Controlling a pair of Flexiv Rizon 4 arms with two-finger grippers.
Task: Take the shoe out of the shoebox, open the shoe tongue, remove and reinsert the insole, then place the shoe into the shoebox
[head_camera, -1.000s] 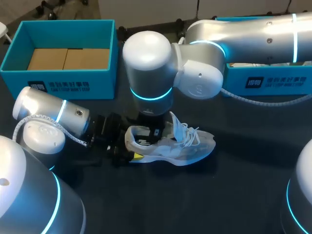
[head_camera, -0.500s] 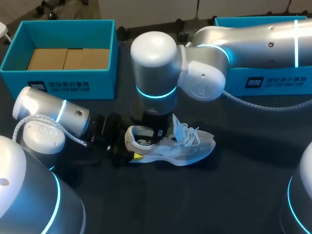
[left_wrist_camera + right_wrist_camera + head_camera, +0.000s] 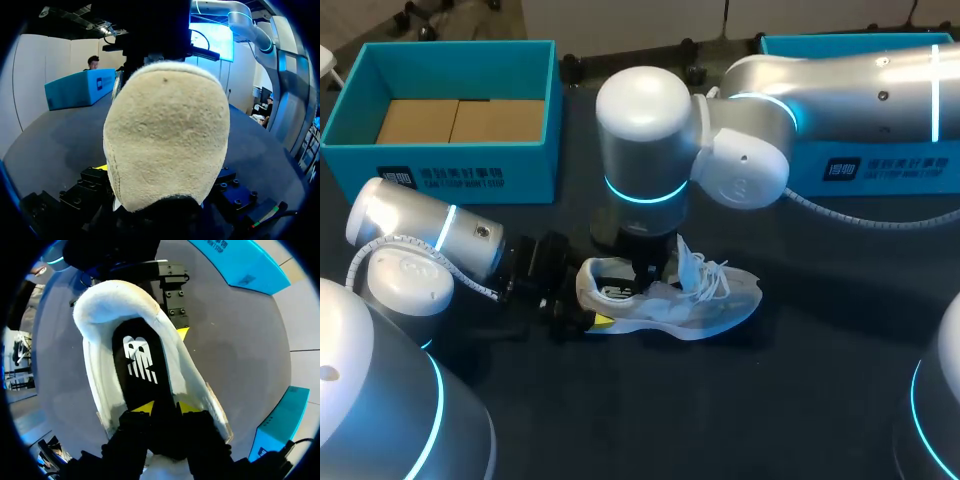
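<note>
**A:** Shoe status?
**B:** Shoe (image 3: pixel 670 298) is out of the box and stands on its sole on the table (image 3: pixel 790 400). Toe points to my right, tongue (image 3: pixel 682 255) is up, laces (image 3: pixel 710 278) are loose.
**A:** Insole?
**B:** Black insole (image 3: pixel 137 357) lies inside the shoe. My right gripper (image 3: pixel 165 407) comes down into the opening, tips close together, pinching the insole's front.
**A:** Left side?
**B:** Left gripper (image 3: pixel 575 305) sits at the heel (image 3: pixel 167 135). The heel fills that camera, so I can't tell whether it's clamped.
**A:** Boxes?
**B:** Open box (image 3: pixel 440 110) is at far left, well apart from the shoe. Second box (image 3: pixel 880 165) is behind my right arm (image 3: pixel 820 90).
</note>
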